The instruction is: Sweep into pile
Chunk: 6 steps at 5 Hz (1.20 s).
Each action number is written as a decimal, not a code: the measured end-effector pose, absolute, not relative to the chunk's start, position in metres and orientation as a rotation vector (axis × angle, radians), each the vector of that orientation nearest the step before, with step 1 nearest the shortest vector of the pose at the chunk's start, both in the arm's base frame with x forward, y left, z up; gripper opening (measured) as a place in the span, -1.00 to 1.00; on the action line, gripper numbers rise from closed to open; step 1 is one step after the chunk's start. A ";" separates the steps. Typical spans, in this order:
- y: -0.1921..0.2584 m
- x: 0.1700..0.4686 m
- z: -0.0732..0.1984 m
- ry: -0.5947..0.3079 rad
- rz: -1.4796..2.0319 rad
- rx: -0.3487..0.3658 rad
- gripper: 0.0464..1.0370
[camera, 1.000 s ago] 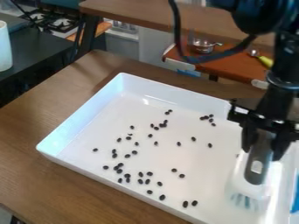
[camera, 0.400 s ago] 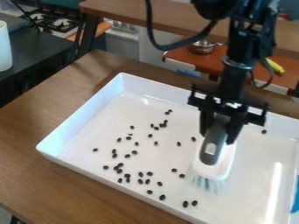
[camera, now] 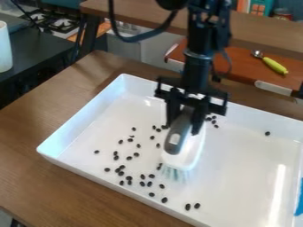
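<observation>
Beans could go flying, ngl
Claw [camera: 185, 126]'s clamped on the brush [camera: 192, 150], bristles beside some black beans [camera: 165, 200] in the white tray [camera: 242, 177]; too fast a swipe might scatter them.

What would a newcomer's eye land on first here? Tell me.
Probably the black gripper, holding a grey-and-white brush bristles-down over the middle of a big white tray. Next, the dark beans scattered mostly across the tray's left half, stark against the white.

Bright tray [camera: 246, 175], glare streak, soft table [camera: 29, 133] shadow
</observation>
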<state>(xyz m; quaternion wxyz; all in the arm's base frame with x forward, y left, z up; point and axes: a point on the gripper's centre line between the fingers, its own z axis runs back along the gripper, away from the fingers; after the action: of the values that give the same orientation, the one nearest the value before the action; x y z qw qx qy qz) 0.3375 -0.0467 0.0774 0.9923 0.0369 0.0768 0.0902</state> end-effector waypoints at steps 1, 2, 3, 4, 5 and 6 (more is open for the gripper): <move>-0.020 0.332 0.078 0.180 0.194 0.069 -0.10; 0.012 0.329 0.080 0.186 0.211 0.054 -0.10; 0.033 0.326 0.080 0.197 0.217 0.043 -0.10; 0.060 0.322 0.082 0.204 0.236 0.032 -0.10; 0.063 0.319 0.085 0.222 0.241 -0.040 -0.10; 0.039 0.321 0.113 0.158 0.249 -0.155 -0.10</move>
<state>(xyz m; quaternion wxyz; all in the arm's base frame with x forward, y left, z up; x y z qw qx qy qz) 0.3211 0.0388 0.1125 0.9862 -0.0770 0.0789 0.1239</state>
